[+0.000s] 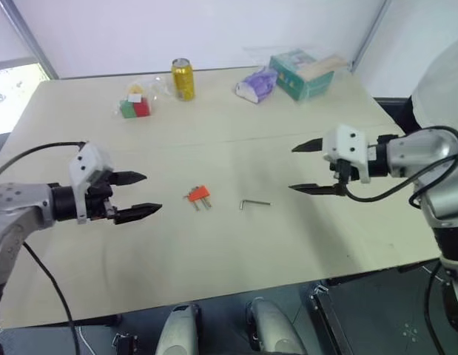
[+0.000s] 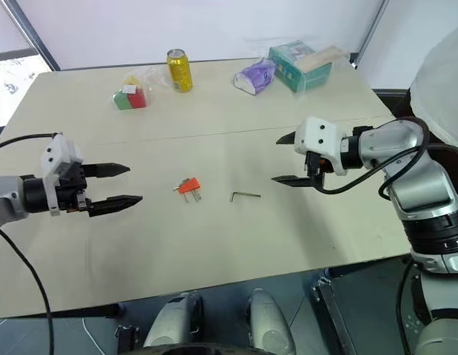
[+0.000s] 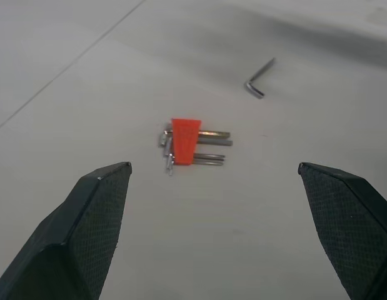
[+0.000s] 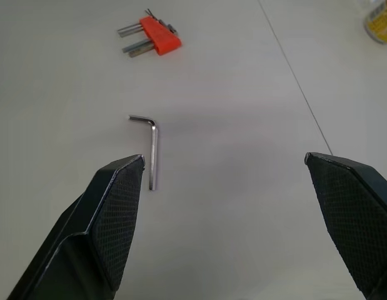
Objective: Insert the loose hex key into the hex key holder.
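While both arms hang above the pale table (image 1: pixel 302 244), nothing on it is held. At the left of the frame the left gripper (image 1: pixel 138 194) points toward the middle, its two black fingers spread wide apart with only air between them. Above and a little right of it, in the upper left part of the frame, a clear bag of red, green and yellow blocks (image 1: pixel 135 103) lies near the table's far edge, and just right of that stands a yellow can (image 1: pixel 183 78), upright.

Near the centre of the frame the hex key holder (image 1: pixel 198 194) lies flat on the table, an orange-red block with thin grey keys sticking out of it. In the left wrist view it sits between the two fingertips but well beyond them, untouched. Just right of it, apart from it, lies the loose hex key (image 1: pixel 254 203), flat on the table, its short bent end on the side toward the holder. Higher up, toward the upper right, a purple packet (image 1: pixel 256 83) rests beside a green box (image 1: pixel 302 74) wrapped in clear plastic.

At the right of the frame the right gripper (image 1: pixel 308 167) points inward toward the centre, fingers likewise wide apart and empty, clear of the loose key.
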